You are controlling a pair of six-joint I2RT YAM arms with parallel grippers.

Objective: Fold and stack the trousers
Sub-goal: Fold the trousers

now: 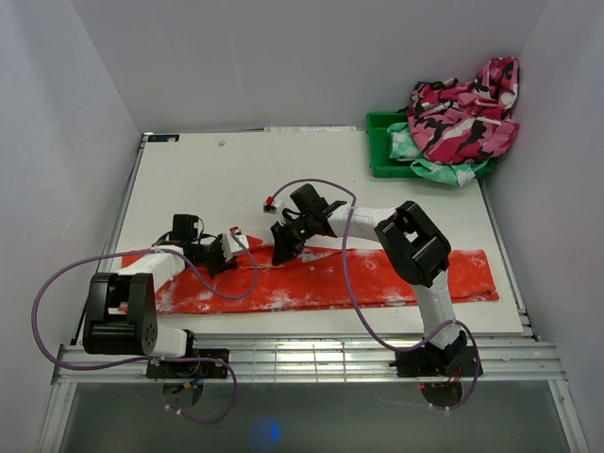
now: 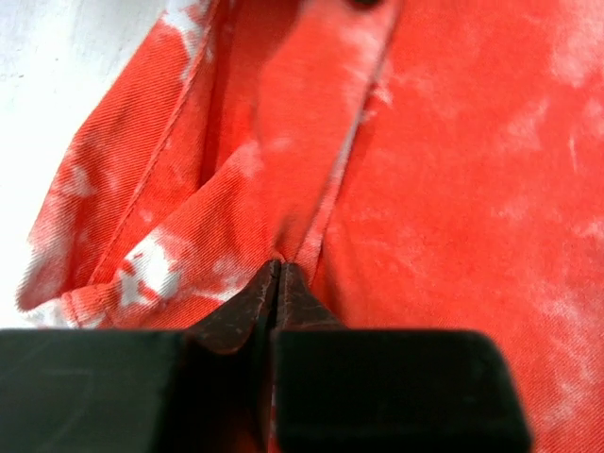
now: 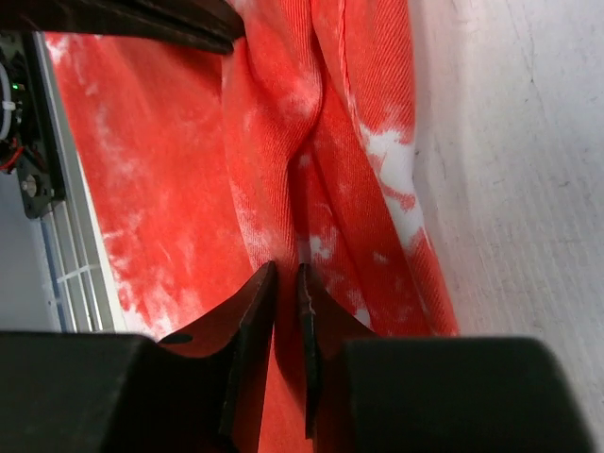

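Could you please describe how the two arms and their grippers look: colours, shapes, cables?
Both the left arm and the right arm have white links and bulky black joints. A purple cable loops along each. The left gripper and right gripper have black fingers that taper to thin wedge tips.

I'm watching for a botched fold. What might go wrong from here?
1. The left jaws pinch only a thin ridge of the trousers at their tips; it may slip out on lifting.
2. Both pairs grip the far edge close together, left of centre, so the long right end may drag and fold crooked.
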